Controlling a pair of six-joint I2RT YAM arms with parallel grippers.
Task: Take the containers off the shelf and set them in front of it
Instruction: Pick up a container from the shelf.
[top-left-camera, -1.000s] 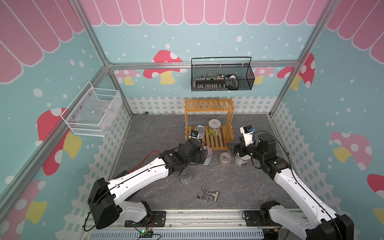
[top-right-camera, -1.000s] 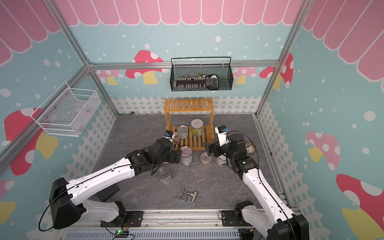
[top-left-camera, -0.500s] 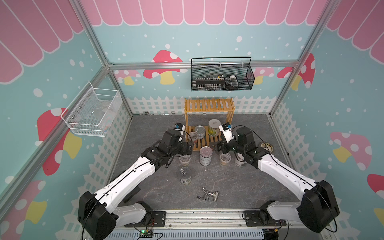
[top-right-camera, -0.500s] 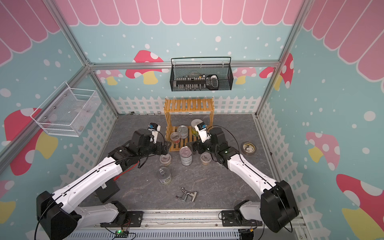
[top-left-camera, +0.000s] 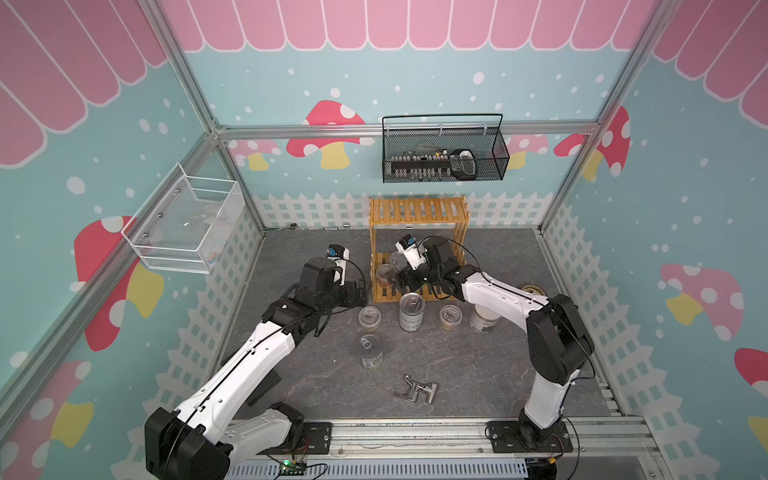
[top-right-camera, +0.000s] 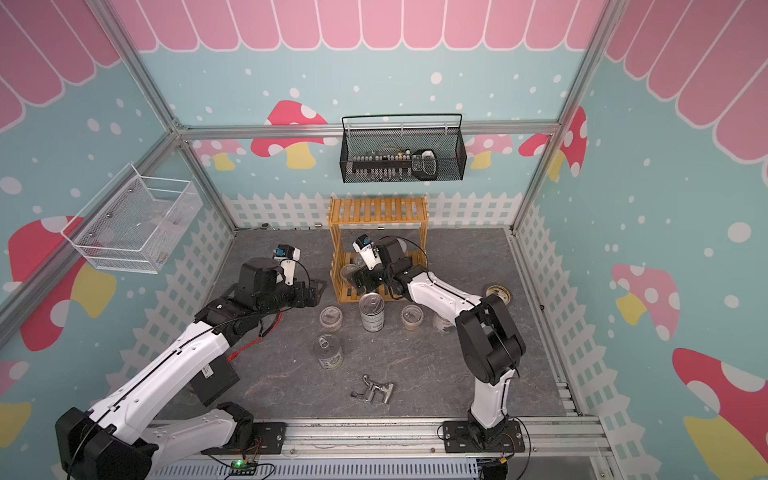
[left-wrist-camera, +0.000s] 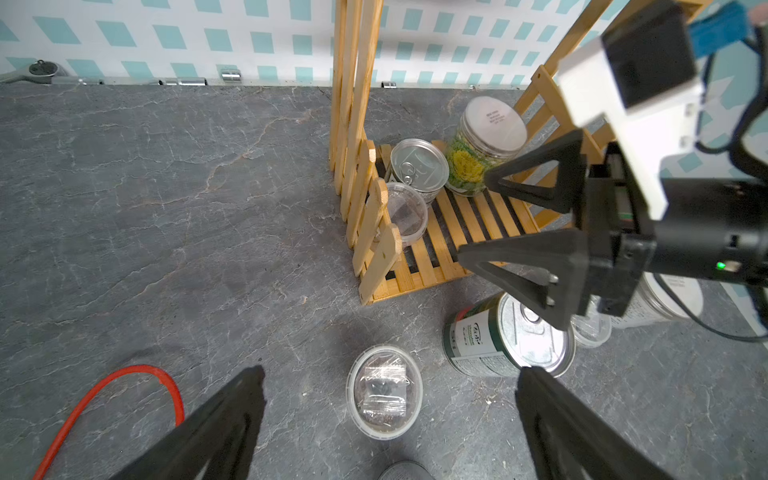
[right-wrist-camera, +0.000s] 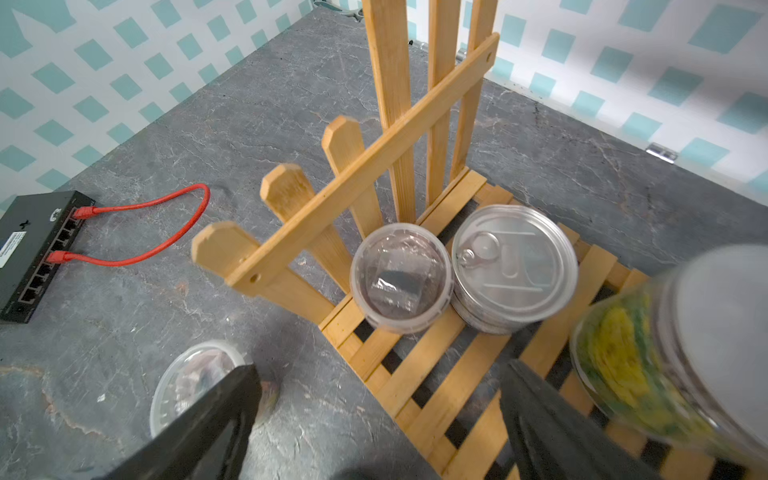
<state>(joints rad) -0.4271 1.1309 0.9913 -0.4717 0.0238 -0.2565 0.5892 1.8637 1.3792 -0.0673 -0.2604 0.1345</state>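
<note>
Containers (top-left-camera: 386, 274) on the shelf (top-left-camera: 417, 210) number three, all on its lower tier: a clear cup (right-wrist-camera: 401, 276) against the left slatted side, a tin can (right-wrist-camera: 514, 268) touching it, and a white-lidded jar (right-wrist-camera: 665, 353) just beside. My right jaws are spread and empty over the tier's front edge, with the jar close beside them. My left jaws, also spread and empty, hang over open tabletop (left-wrist-camera: 166, 208) left of the shelf's front corner. Five more stand in front, and the front can (top-left-camera: 412, 311) crowds the shelf's edge.
</note>
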